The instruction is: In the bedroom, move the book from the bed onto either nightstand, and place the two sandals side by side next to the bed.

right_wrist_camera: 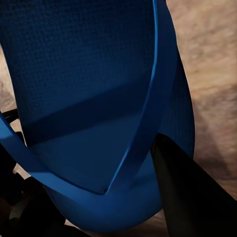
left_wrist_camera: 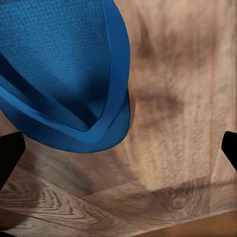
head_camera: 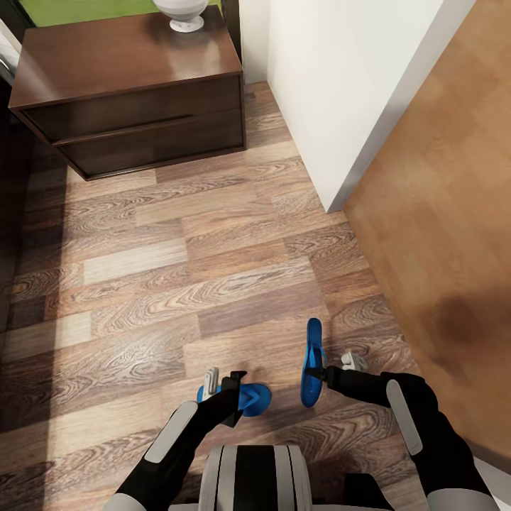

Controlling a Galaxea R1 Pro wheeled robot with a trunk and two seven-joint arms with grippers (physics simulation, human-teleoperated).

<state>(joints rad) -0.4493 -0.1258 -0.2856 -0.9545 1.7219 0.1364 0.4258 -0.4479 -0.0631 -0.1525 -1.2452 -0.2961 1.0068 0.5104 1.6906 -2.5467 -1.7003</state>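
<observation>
Two blue flip-flops are seen low in the head view, over the wood plank floor [head_camera: 177, 284]. The right sandal [head_camera: 311, 362], at about 5 o'clock from the view's centre, is held on edge, its length running toward 12 o'clock. It is pinched by the right gripper [head_camera: 323, 374]; in the right wrist view a dark finger [right_wrist_camera: 190, 192] is pressed against the sandal's thong strap [right_wrist_camera: 148, 118] beside the textured footbed. The left sandal [head_camera: 248, 397], at about 6 o'clock, is seen beside the left gripper [head_camera: 226, 387]. In the left wrist view this sandal [left_wrist_camera: 64, 74] lies between and beyond two dark fingertips [left_wrist_camera: 10, 153] set wide apart, neither one touching it. Whether it rests on the floor cannot be told.

A dark brown nightstand [head_camera: 135, 106] with two shut drawers stands at 11 o'clock, well apart from the sandals. A white rounded base [head_camera: 186, 13], cut off by the view's edge, is set on its top. A white wall corner [head_camera: 341, 92] is noted at 1 o'clock, with a lighter orange-brown upright panel beyond it at 3 o'clock.
</observation>
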